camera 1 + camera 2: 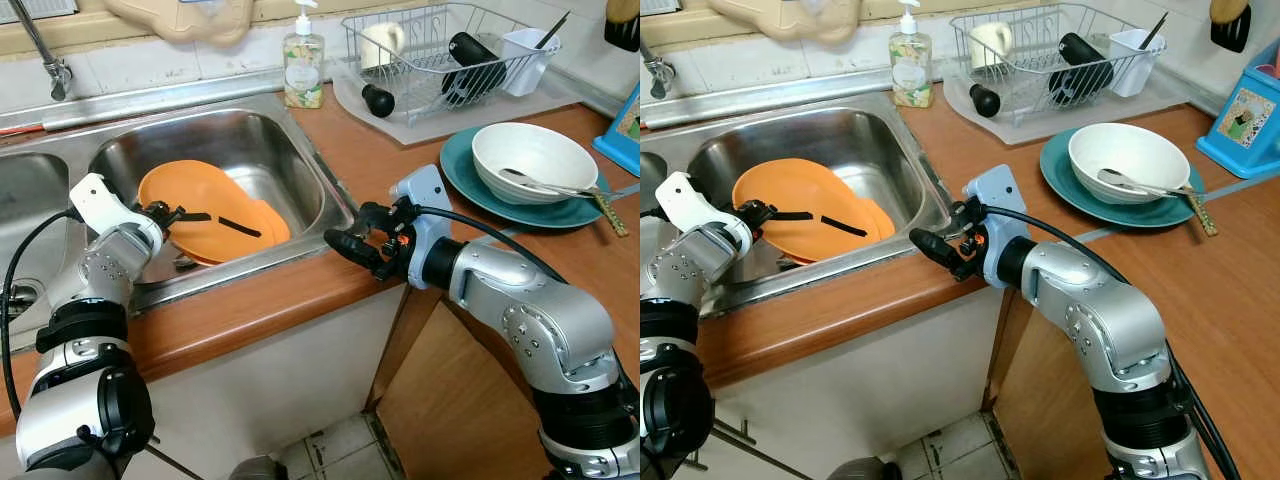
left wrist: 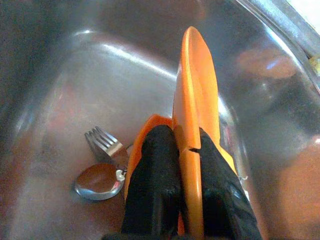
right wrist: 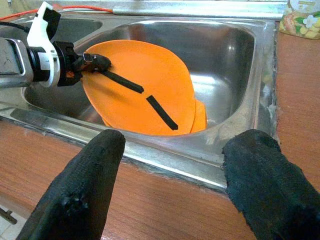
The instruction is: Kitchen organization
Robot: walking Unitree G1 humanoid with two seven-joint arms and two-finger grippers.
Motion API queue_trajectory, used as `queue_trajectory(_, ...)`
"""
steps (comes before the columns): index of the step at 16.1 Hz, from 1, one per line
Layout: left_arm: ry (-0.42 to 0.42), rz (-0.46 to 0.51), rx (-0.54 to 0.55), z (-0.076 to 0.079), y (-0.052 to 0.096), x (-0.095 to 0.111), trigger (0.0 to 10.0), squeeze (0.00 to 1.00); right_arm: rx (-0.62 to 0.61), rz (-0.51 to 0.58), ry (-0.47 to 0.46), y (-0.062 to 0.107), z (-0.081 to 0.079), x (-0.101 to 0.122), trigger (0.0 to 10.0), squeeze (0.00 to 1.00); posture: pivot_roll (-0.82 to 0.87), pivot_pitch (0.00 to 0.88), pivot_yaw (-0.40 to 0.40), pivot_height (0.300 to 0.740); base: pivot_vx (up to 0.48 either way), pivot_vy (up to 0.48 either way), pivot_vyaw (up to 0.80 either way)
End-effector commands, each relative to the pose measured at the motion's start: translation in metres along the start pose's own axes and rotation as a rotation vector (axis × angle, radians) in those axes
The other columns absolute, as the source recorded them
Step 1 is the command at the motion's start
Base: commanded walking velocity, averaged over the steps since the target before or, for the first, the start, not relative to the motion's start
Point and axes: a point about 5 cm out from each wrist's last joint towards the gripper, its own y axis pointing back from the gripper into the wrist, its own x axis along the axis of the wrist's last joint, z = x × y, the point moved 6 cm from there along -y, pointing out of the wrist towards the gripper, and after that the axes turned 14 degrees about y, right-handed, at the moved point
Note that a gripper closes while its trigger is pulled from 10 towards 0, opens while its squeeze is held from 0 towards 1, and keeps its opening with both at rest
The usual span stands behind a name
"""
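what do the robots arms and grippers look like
Both arms are silver metal segments joined by black rings. The left gripper and right gripper each have two long black fingers behind a pale, angular wrist block, with small orange-red parts at the finger base. A thin black cable loops along each arm. In the right wrist view the fingers look matte and textured.

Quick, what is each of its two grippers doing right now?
Left gripper: closed on the rim of the orange plate in the sink.
Right gripper: open, holding nothing, hovering over the counter edge.
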Motion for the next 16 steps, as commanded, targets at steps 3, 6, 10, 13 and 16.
queue_trajectory(3, -0.236, 0.036, 0.035, -0.006, 0.007, 0.02, 10.0, 1.0, -0.122, -0.019, -0.007, 0.002, 0.013, -0.01, 10.0, 0.0, -0.04, 0.0, 0.053, 0.74, 0.0, 0.0, 0.0)
queue_trajectory(6, -0.248, 0.004, 0.037, -0.009, 0.009, 0.015, 10.0, 1.0, -0.13, -0.027, -0.012, 0.002, 0.013, -0.013, 10.0, 0.0, -0.03, 0.0, 0.048, 0.74, 0.0, 0.0, 0.0)
queue_trajectory(10, -0.264, -0.011, 0.037, -0.01, 0.01, 0.013, 10.0, 1.0, -0.142, -0.028, -0.014, 0.002, 0.013, -0.014, 10.0, 0.0, -0.03, 0.0, 0.048, 0.74, 0.0, 0.0, 0.0)
queue_trajectory(13, -0.266, -0.014, 0.038, -0.01, 0.011, 0.013, 10.0, 1.0, -0.143, -0.028, -0.014, 0.002, 0.013, -0.014, 10.0, 0.0, -0.03, 0.0, 0.048, 0.74, 0.0, 0.0, 0.0)
queue_trajectory(16, -0.266, -0.015, 0.038, -0.01, 0.011, 0.013, 10.0, 1.0, -0.144, -0.027, -0.013, 0.002, 0.013, -0.014, 10.0, 0.0, -0.03, 0.0, 0.048, 0.74, 0.0, 0.0, 0.0)
